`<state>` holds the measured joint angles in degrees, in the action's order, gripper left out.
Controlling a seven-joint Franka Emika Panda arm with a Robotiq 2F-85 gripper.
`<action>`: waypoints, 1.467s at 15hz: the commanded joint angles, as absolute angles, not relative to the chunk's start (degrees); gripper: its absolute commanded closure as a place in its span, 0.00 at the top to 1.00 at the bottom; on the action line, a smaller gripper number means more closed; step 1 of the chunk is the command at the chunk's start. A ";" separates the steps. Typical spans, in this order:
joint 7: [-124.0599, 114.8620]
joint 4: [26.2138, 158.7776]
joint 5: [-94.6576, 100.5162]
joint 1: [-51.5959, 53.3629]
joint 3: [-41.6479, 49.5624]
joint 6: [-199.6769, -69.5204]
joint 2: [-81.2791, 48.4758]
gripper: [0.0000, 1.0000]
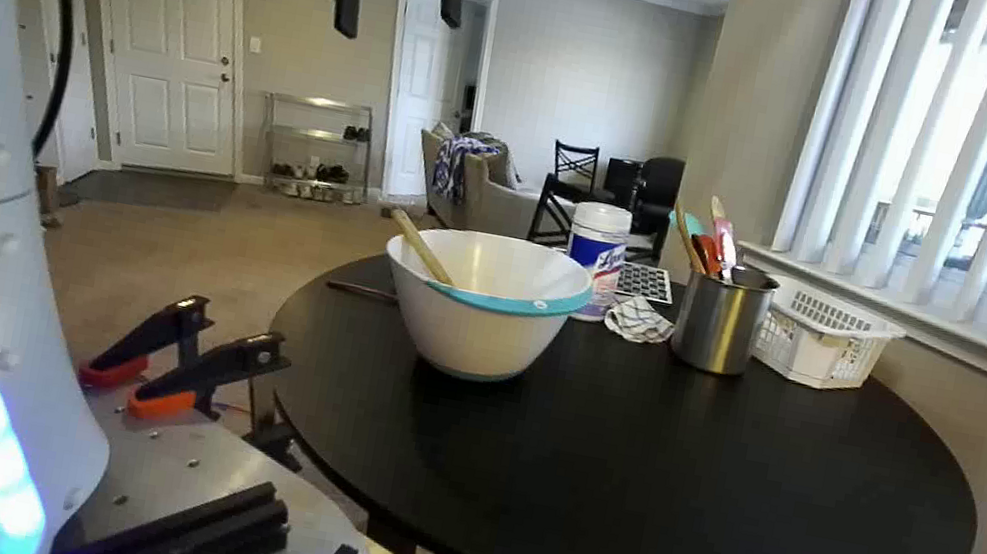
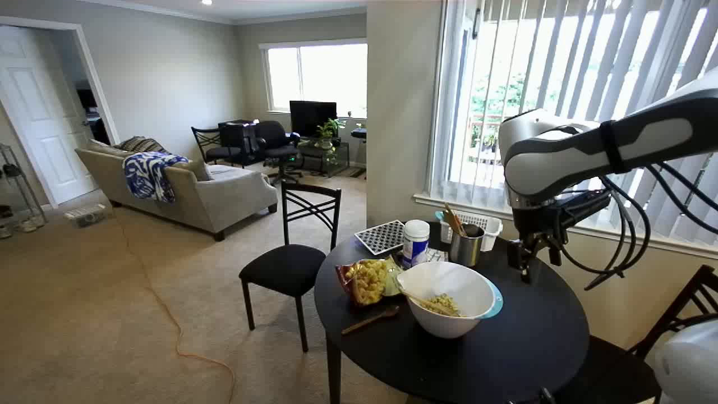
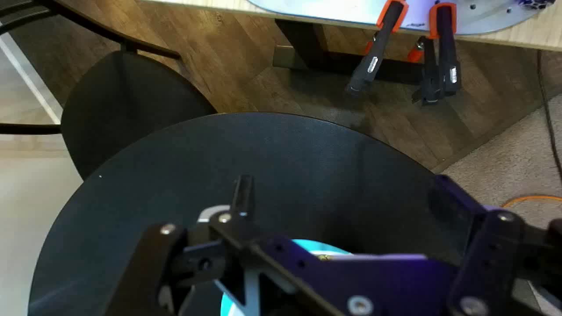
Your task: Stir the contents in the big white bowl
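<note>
The big white bowl [image 1: 472, 339] stands on the round black table, its teal rim visible in both exterior views. Inside it lies a heap of small yellow pieces [image 2: 446, 303]. A light wooden utensil [image 1: 421, 247] leans in the bowl with its handle over the rim. High above the tabletop, my gripper [image 1: 401, 9] points downward with its fingers spread and nothing between them. In the wrist view the gripper [image 3: 351, 193] stands open over bare black table, and its own linkage hides most of the bowl, leaving a strip of teal rim [image 3: 318, 245].
Beside the bowl are a dark wooden spoon [image 2: 370, 321], an open bag of yellow snacks [image 2: 367, 282] and a wipes canister [image 2: 415, 242]. Further along stand a metal cup of utensils [image 1: 721, 325] and a white slatted basket [image 1: 823, 337]. Clamps [image 3: 373, 57] grip the robot's base edge.
</note>
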<state>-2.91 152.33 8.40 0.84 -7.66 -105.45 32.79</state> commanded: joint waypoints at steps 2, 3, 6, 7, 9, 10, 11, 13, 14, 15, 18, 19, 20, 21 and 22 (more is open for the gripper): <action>-3.37 152.20 8.84 1.89 -6.69 -105.21 32.70 1.00; -3.37 152.20 8.84 1.89 -6.69 -105.21 32.70 1.00; -3.37 152.20 8.84 1.89 -6.69 -105.21 32.70 1.00; -3.37 152.20 8.84 1.89 -6.69 -105.21 32.70 1.00; -3.37 152.20 8.84 1.89 -6.69 -105.21 32.70 1.00; -3.37 152.20 8.84 1.89 -6.69 -105.21 32.70 1.00; -3.37 152.20 8.84 1.89 -6.69 -105.21 32.70 1.00; -3.37 152.20 8.84 1.89 -6.69 -105.21 32.70 1.00; -3.37 152.20 8.84 1.89 -6.69 -105.21 32.70 1.00; -3.37 152.20 8.84 1.89 -6.69 -105.21 32.70 1.00; -3.37 152.20 8.84 1.89 -6.69 -105.21 32.70 1.00; -4.17 151.31 8.78 2.01 -7.28 -105.26 31.62 1.00; -7.39 149.38 8.85 2.29 -9.23 -106.06 29.30 1.00; -8.42 148.59 8.59 2.76 -9.97 -106.63 28.48 1.00; -10.76 146.84 8.11 3.65 -11.63 -107.04 26.36 1.00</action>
<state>-4.70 151.26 8.40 1.57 -8.41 -106.05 32.03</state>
